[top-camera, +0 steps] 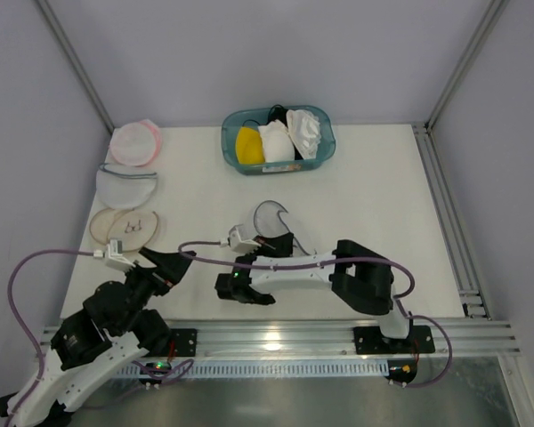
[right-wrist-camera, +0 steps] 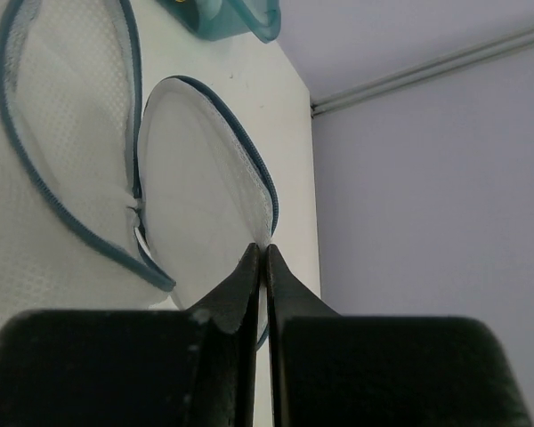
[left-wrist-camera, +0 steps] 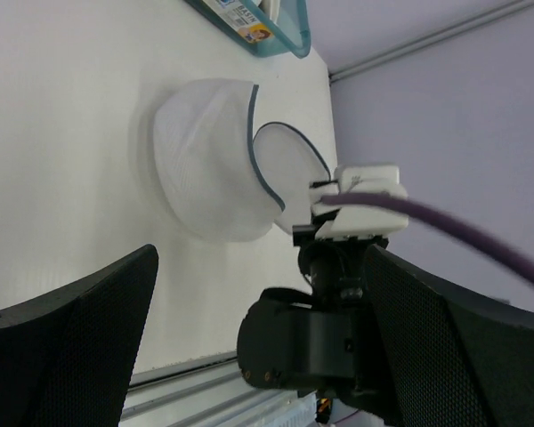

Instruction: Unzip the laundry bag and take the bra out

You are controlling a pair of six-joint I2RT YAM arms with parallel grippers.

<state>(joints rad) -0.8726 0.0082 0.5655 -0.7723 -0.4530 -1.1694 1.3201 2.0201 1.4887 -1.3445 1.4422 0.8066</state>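
Note:
The laundry bag lies unzipped at the table's middle, its two white mesh halves with dark grey-blue zipper rims spread apart. In the left wrist view the dome half looks puffed and white, and the flap stands open beside it. My right gripper is shut on the flap's rim; in the top view it sits at the bag's near edge. My left gripper is open and empty, left of the bag, fingers wide. I cannot tell whether the bra is inside the bag.
A teal basket at the back holds a yellow garment, a smooth white pad and a crumpled white garment. Pink-rimmed, grey-rimmed and beige-rimmed pouches lie along the left edge.

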